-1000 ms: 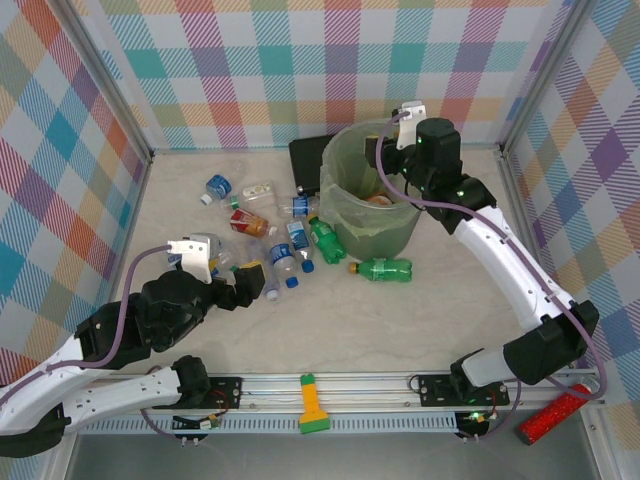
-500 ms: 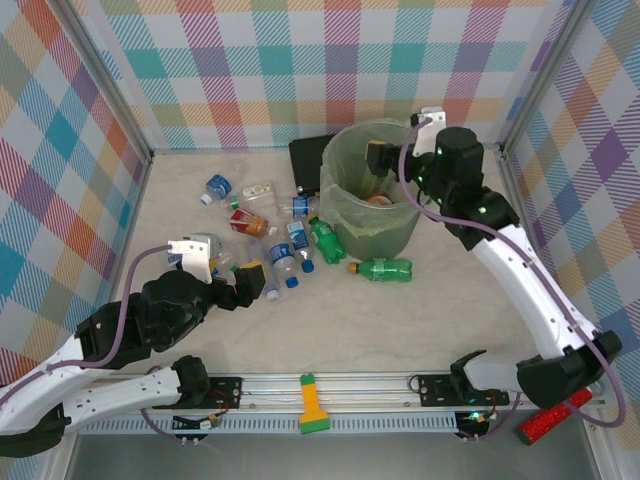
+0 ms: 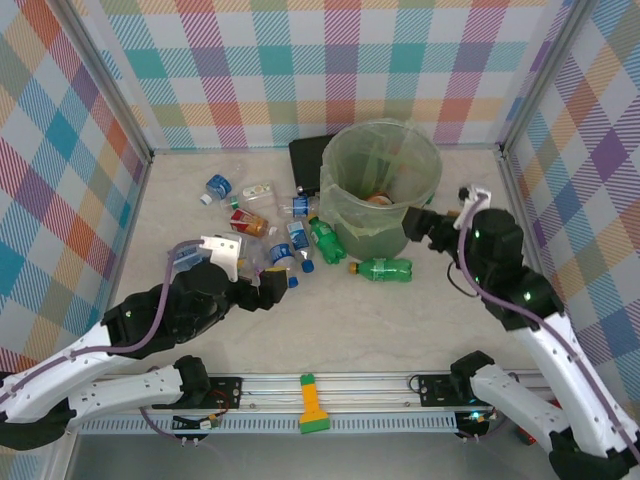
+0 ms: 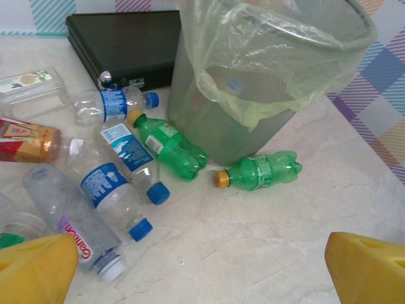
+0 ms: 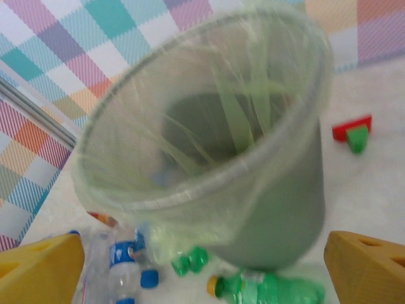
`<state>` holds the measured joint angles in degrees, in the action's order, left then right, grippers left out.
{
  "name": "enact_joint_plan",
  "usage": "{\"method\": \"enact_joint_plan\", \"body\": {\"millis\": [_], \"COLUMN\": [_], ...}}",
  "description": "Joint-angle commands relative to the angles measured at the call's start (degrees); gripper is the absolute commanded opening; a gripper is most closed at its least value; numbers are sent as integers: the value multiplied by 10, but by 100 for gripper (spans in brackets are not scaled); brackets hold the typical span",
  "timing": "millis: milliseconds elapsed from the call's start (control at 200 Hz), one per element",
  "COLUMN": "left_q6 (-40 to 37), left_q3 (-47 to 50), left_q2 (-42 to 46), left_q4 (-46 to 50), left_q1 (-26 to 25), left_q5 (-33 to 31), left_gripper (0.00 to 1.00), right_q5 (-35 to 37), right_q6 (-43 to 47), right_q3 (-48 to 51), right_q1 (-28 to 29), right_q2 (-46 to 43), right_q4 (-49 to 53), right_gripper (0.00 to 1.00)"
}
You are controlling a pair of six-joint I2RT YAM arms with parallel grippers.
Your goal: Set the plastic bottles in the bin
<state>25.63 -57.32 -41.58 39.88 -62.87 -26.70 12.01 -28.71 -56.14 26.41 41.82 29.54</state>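
Nearest the arm bases, left of the bin (image 3: 372, 235), the left gripper (image 3: 272, 288) hovers over the worktop (image 3: 400, 320) with its yellow fingers spread wide and nothing between them. Just beyond it, also left of the bin, lie the clear bottles (image 4: 104, 187) with blue caps and labels. Several are dented, so they are probably light, thin-walled and springy. A grip across the mid-body, square to the long axis, should hold better than one on the slick, tapered neck. One green bottle (image 3: 383, 268) lies on its side just in front of the bin, cap toward the left. Another green bottle (image 3: 325, 240) lies just beside the bin's left wall. Right of the bin, the right gripper (image 3: 412, 222) is likewise wide open and empty, facing the bin's wall.
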Motion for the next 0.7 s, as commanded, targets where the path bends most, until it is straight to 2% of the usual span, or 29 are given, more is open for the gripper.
{"method": "enact_joint_plan", "body": {"millis": [0,150,255,425,695], "left_q6": [-7,-3,-2,4,7], "left_q3": [11,18,14,19,21], "left_q2": [-5,-4,-5,2,0], "left_q4": [-32,-42,-36,-35,-39], "left_q1": [-4,-4,-4,-4,-5], "left_q5": [21,26,30,27,23], "left_gripper": [100,100,100,100,100], "right_q5": [13,-28,-77,-194,-223], "right_q6": [-127,-229,-280,-394,-499], "right_q3": [84,197,239,328,419], "right_q1": [-10,-32,-57,-122,-146], "right_q2": [-63,-117,-100,-62,15], "right_q4": [21,-14,-47,-183,-347], "right_gripper": [92,90,90,89,88]}}
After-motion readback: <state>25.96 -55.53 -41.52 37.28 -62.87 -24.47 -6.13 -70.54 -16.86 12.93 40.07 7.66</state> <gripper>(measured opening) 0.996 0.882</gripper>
